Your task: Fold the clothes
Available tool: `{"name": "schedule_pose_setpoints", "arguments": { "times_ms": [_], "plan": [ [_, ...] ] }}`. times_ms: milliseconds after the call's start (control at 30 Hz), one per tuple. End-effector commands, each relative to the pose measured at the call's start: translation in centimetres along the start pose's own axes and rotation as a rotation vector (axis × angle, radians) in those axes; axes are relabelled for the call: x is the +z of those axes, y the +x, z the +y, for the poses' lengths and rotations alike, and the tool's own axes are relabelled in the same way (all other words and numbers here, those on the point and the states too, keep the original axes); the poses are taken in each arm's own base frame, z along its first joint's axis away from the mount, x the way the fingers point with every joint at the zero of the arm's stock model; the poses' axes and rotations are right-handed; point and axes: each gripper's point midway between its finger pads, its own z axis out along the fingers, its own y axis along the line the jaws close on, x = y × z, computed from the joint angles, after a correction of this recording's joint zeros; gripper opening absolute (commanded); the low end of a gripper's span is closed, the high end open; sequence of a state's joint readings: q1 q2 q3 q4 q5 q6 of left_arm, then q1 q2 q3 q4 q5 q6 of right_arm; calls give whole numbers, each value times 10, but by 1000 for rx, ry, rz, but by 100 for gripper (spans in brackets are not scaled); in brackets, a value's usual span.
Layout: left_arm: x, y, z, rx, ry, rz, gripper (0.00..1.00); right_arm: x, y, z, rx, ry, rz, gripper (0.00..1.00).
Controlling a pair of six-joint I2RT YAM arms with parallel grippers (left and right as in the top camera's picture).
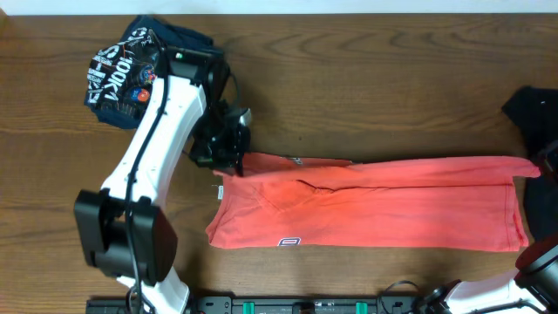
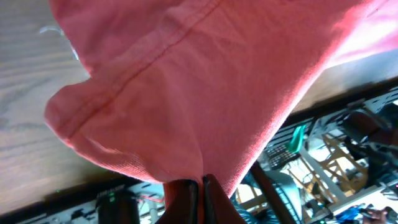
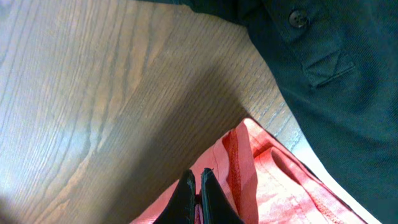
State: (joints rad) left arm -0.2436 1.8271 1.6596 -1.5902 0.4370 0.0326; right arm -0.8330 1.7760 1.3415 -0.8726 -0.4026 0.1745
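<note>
Overhead shows the whole coral T-shirt; wrist views, only parts of it.

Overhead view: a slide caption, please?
Left gripper and right gripper pinch opposite ends of a red T-shirt on a wooden table, navy shirt and black shirt aside.

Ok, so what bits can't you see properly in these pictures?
- Navy shirt: overhead, the left arm covers part of its print.
- Black garment: overhead, cut off by the right edge.
- Red T-shirt: overhead, its small hem label is too small to read.
- Left wrist view: the red T-shirt hides most of the table.
</note>
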Motion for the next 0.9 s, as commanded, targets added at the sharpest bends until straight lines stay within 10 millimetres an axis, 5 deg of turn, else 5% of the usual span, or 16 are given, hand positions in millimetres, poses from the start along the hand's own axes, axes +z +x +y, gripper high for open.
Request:
{"name": "schedule_pose_setpoints", "arguments": {
  "times_ms": [0,367,700,867],
  "plan": [
    [8,12,15,-21,-66,32,6,-5,-1,-5,9,14,-7,1],
    [48,28,31,-60,-69,139,6,-8,18,-31,61,162,58,2],
    [50,30,32,-63,-69,148,6,-23,30,-76,129,440,76,2],
    [50,31,32,-64,-69,152,6,-28,29,-86,123,503,69,26]
  ]
}}
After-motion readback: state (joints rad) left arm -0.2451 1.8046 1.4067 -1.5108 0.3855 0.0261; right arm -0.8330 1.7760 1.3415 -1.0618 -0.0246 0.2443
